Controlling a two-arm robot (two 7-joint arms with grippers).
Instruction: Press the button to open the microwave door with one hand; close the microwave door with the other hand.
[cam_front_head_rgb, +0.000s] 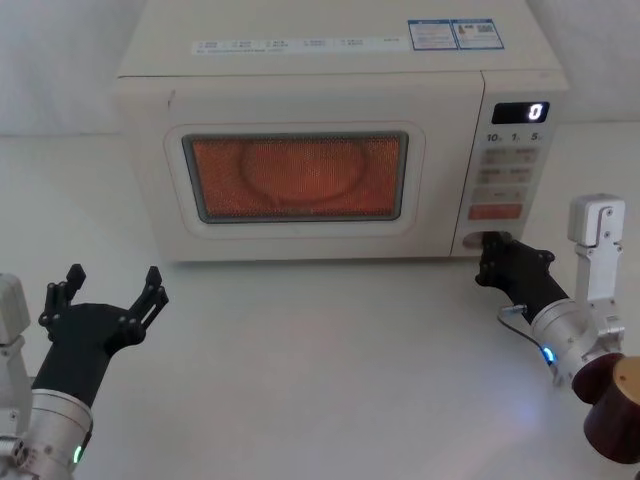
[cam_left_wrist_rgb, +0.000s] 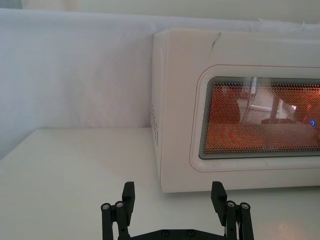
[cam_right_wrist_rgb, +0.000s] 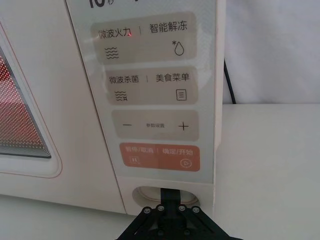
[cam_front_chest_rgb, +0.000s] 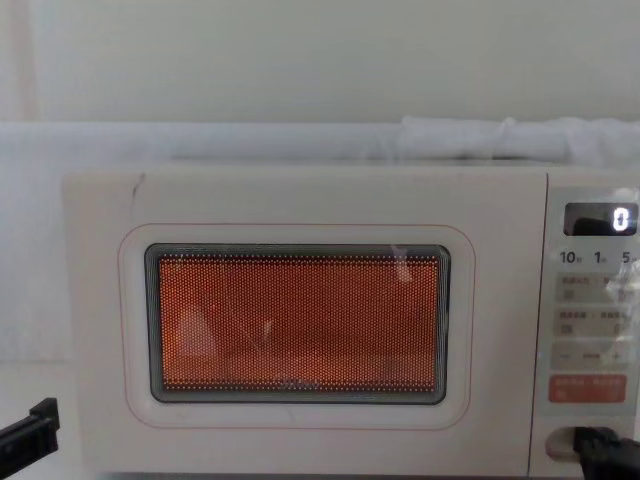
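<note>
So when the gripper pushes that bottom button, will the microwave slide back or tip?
Probably neither: the microwave looks broad and boxy, sitting flat on the table. The button sits low, so tipping seems unlikely. The right gripper, fingers together, is at it.

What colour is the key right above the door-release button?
Orange-red, clearest in the right wrist view.

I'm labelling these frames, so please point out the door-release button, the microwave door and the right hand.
Wide pill-shaped cream button (cam_right_wrist_rgb: 150, 194), right wrist view: its visible left part.
Cream-white microwave door with glowing orange window (cam_front_head_rgb: 300, 178), head view: window centre.
Black right hand (cam_front_head_rgb: 492, 243), head view: fingertips at the button.
</note>
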